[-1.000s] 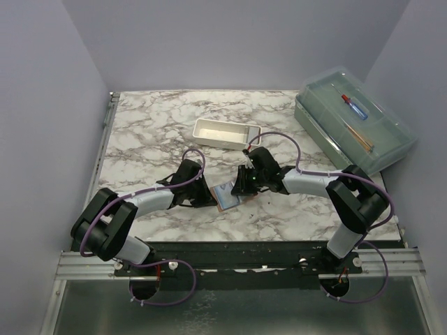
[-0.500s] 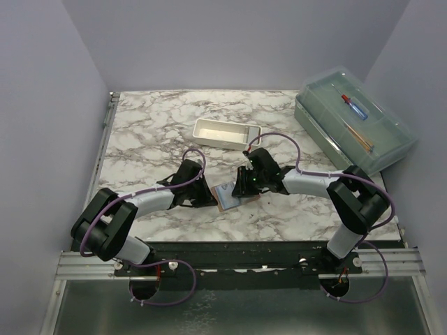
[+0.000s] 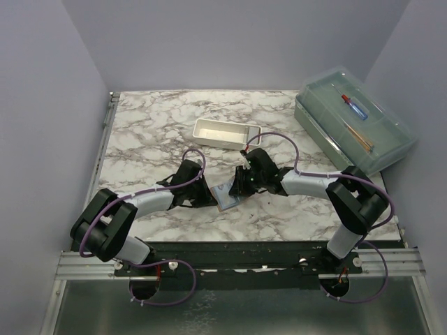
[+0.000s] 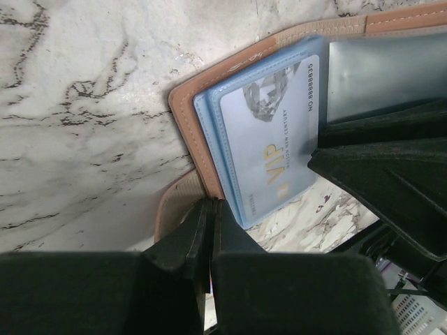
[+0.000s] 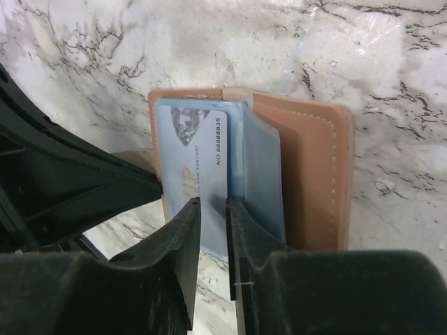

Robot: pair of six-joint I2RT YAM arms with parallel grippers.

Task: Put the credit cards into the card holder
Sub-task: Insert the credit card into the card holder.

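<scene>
Centre of the marbled table (image 3: 147, 125), overhead view: both arms meet over the card holder (image 3: 225, 198), which lies open and flat, tan side down. Behind it, up the frame, sits the white rectangular tray (image 3: 225, 132), and at upper right the big clear lidded box (image 3: 354, 118), tilted.

On the right wrist camera the holder shows smooth tan leather-look panels with pale stitching along the rounded rim and a blue-grey translucent pocket (image 5: 262, 174) across the middle. On its left half lies a credit card (image 5: 190, 157). It is glossy pale blue, with a faceted diamond graphic, gold "VIP" lettering and a row of black digits along one edge. Its lower end lies within the edges of the holder's blue sleeve. I can't tell whether its top is tucked into the pocket.

The right gripper (image 5: 212, 207) is narrow, its matte black fingers a thin slot apart above the card's lower right part. Contact is unclear.

On the left wrist camera the left gripper (image 4: 209, 208) has its jaws pressed together. The tips sit at the holder's tan edge at lower centre. I can't say whether leather is pinched.
</scene>
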